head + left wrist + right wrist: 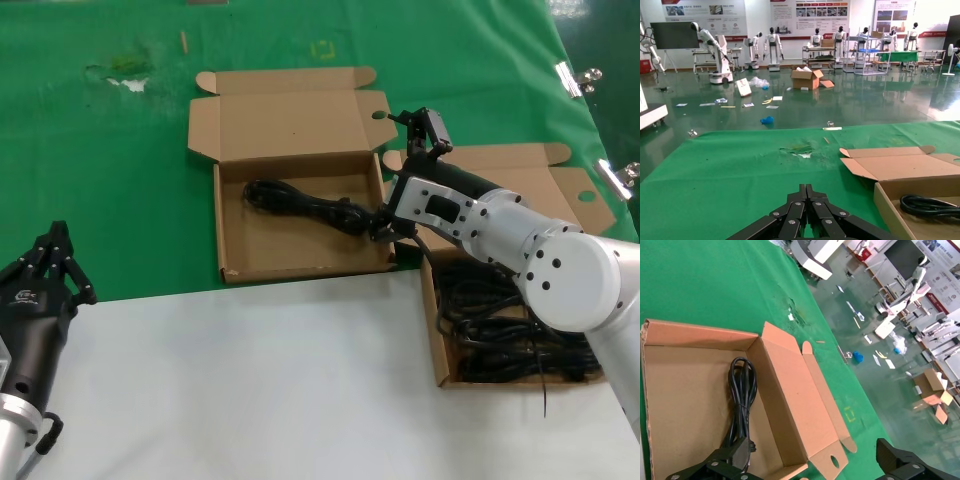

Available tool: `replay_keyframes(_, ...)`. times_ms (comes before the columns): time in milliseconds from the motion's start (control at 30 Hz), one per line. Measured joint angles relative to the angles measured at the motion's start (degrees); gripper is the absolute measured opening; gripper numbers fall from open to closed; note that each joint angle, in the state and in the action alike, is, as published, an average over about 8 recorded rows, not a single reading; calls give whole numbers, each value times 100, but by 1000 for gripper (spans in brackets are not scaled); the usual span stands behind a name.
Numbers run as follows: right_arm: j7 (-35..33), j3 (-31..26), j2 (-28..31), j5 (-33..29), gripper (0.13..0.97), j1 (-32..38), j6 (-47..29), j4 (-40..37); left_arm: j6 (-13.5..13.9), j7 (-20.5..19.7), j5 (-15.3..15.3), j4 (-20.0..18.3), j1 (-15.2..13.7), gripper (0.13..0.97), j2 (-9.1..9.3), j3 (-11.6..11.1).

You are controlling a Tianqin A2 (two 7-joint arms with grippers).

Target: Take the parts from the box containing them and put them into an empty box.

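One black cable coil (300,203) lies flat in the middle carton (290,120), whose lid stands open; it also shows in the right wrist view (740,385) and the left wrist view (927,206). My right gripper (396,172) is open wide over that carton's right wall, with one finger down beside the cable's near end and the other up over the lid tab with the round hole (831,461). It holds nothing. The right carton (432,320) holds several tangled black cables (510,335), partly hidden by my right arm. My left gripper (55,255) is shut and empty at the near left.
Green cloth covers the far table, with a torn patch (125,75). A white surface (250,380) covers the near part. Metal clips (575,78) lie at the far right edge. The lid of the right carton (520,170) lies open behind my right arm.
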Motion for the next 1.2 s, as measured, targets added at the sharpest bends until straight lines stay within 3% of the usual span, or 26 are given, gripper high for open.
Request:
replay_keyframes(300, -19, 93, 12, 329, 939, -212, 171, 132, 0, 0, 0, 0, 0, 184, 0, 0)
replay_keyframes(533, -47, 227, 30, 799, 949, -514, 414, 318, 0, 0, 0, 0, 0, 249, 0, 0)
replay_keyframes(833, -86, 411, 54, 1457, 966, -934, 756, 579, 0, 0, 0, 0, 0, 403, 0, 0)
replay_keyframes(1100, -120, 575, 75, 2039, 966, -1305, 1058, 809, 0, 2, -1, 0, 0, 617, 0, 0)
replay_keyframes(1200, -133, 638, 84, 2261, 966, -1447, 1173, 897, 0, 2, -1, 0, 0, 662, 0, 0)
